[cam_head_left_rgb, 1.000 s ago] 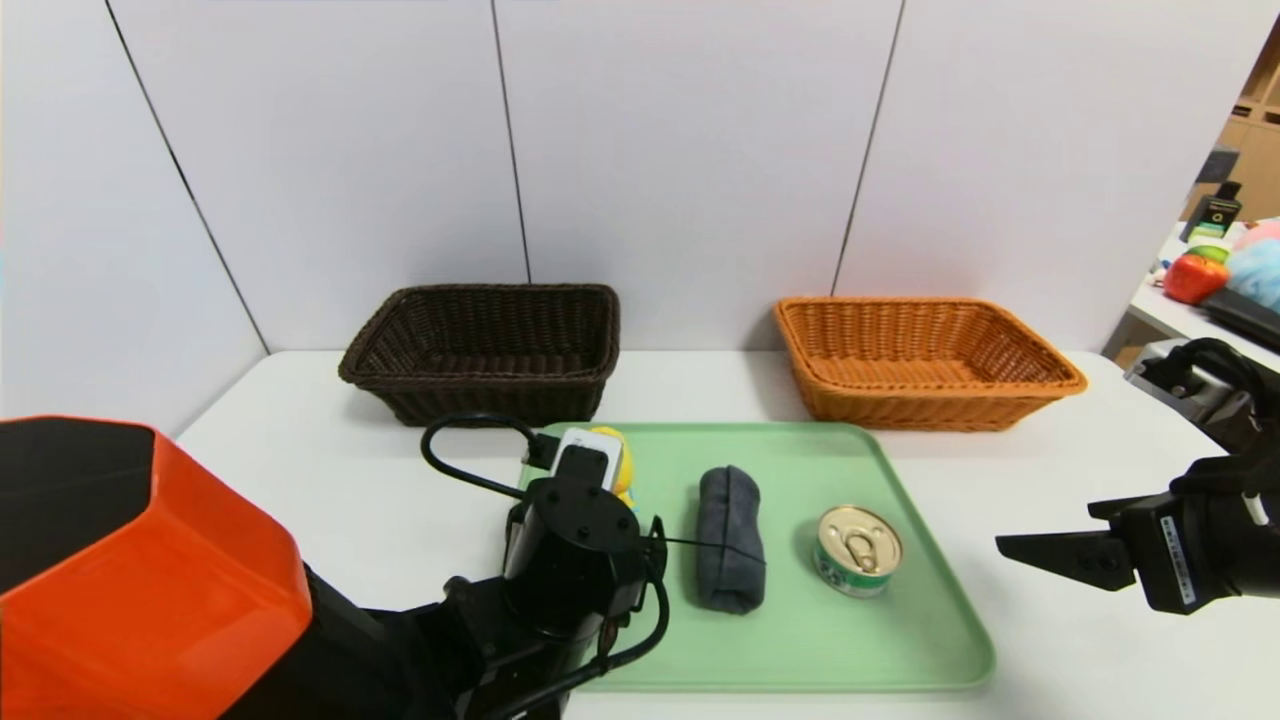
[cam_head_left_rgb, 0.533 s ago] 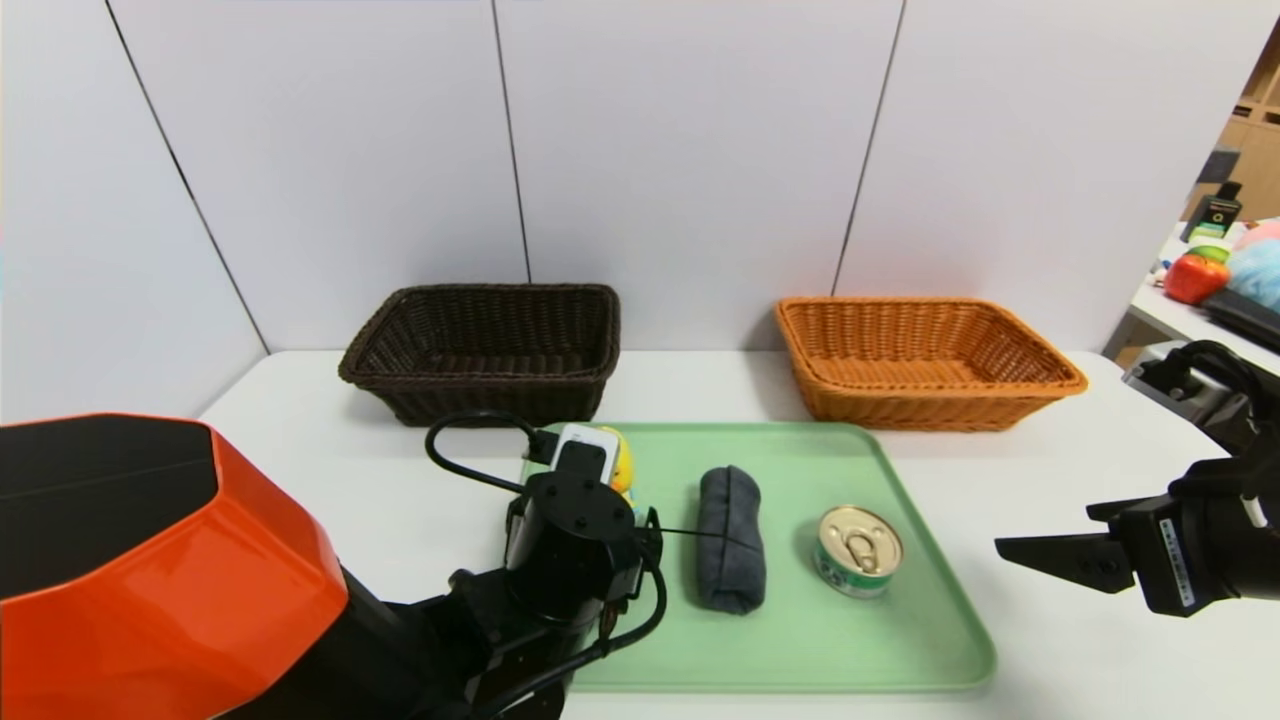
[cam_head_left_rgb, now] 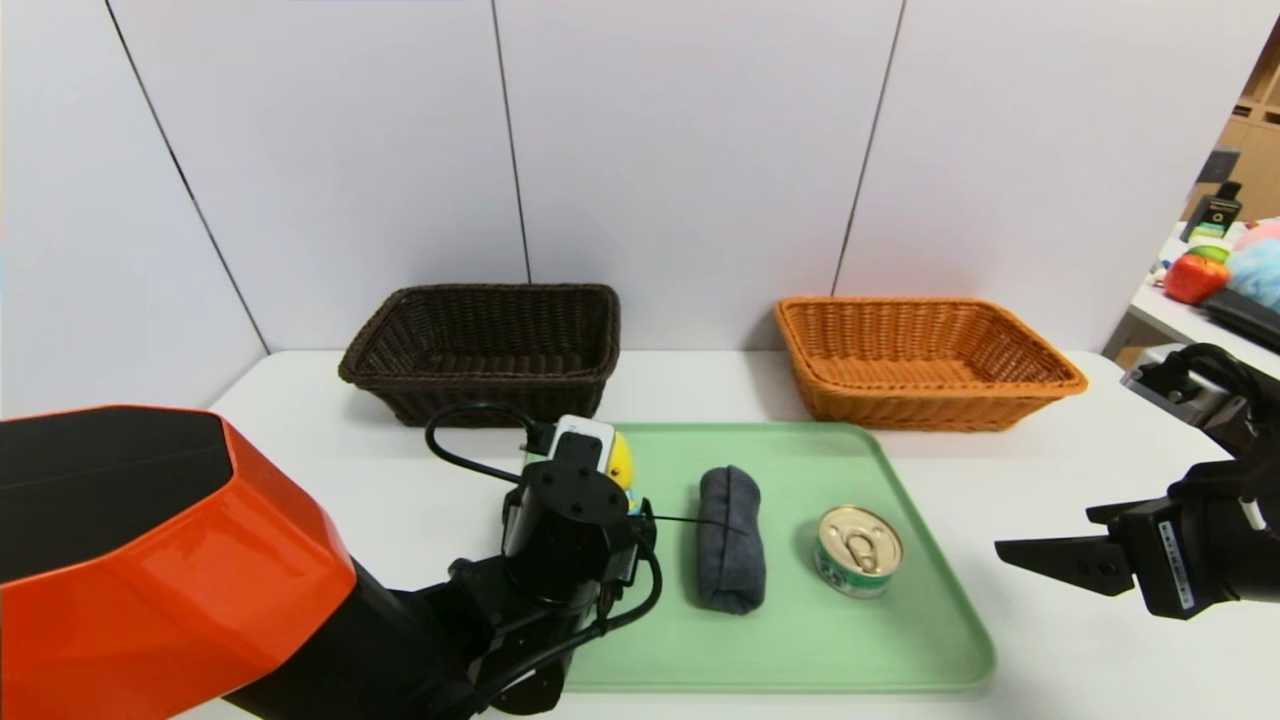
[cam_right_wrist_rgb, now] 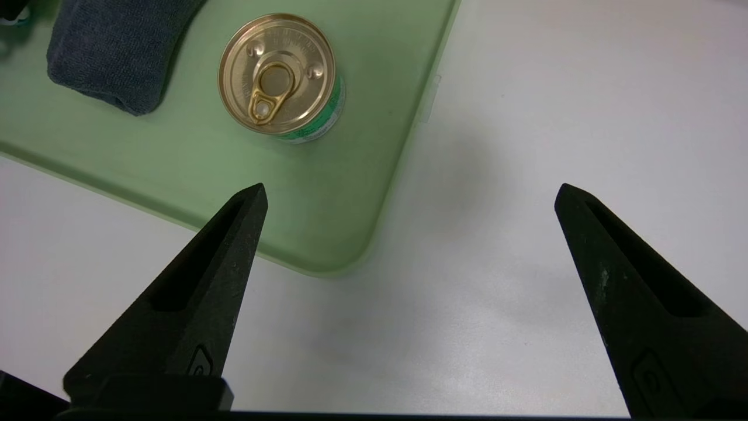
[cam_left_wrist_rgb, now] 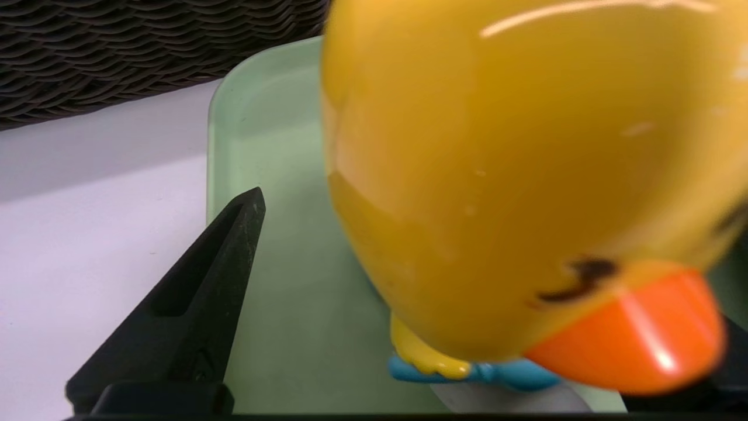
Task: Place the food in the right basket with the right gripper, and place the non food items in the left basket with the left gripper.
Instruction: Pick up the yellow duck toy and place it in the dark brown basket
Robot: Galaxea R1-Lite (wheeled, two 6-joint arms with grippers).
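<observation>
Left of centre in the head view, the left pincer (cam_head_left_rgb: 600, 455) straddles the yellow rubber duck (cam_head_left_rgb: 621, 462) at the green tray's (cam_head_left_rgb: 880, 640) far-left corner; whether it grips is unclear. The right pincer (cam_head_left_rgb: 1040, 555), spread wide and empty, hovers over the table (cam_head_left_rgb: 1050, 450) at far right.

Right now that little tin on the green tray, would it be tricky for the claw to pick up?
Probably somewhat. The tin can looks rigid, so it shouldn't crush. Its shiny metal wall may be slippery between the right gripper's open fingers. It sits flat and squat on the tray, so it seems unlikely to tip, though on its side it could roll.
</observation>
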